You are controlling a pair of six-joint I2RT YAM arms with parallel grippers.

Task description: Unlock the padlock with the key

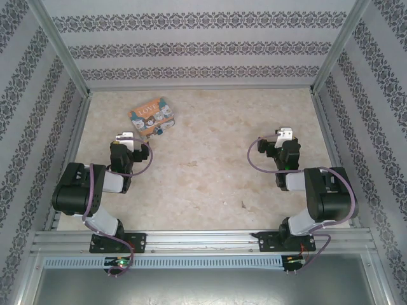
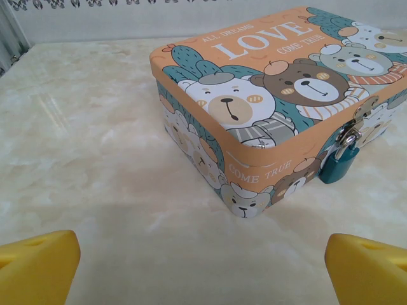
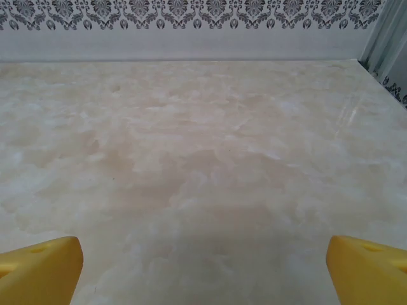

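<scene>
The padlock (image 2: 337, 163), tiny with a blue-teal body and silvery shackle, hangs from the clasp on the front of the orange "LOVE" bear tin (image 2: 273, 95). From above, the padlock (image 1: 161, 132) sits at the middle of the tin's (image 1: 152, 115) near side. My left gripper (image 2: 203, 270) is open, a short way in front of the tin's corner, with bare table between its yellow fingertips (image 2: 38, 267). My left gripper (image 1: 125, 138) stands just left of the padlock. My right gripper (image 1: 285, 135) is open over bare table, far right of the tin. A tiny thin sliver (image 1: 243, 204), possibly the key, lies near the table's front middle.
The marble-patterned table (image 1: 210, 171) is walled by patterned panels at the back and sides, with metal posts at the corners. The right wrist view looks across the bare tabletop (image 3: 203, 159) to the back wall. Both arm bases are bolted to the front rail (image 1: 203, 240).
</scene>
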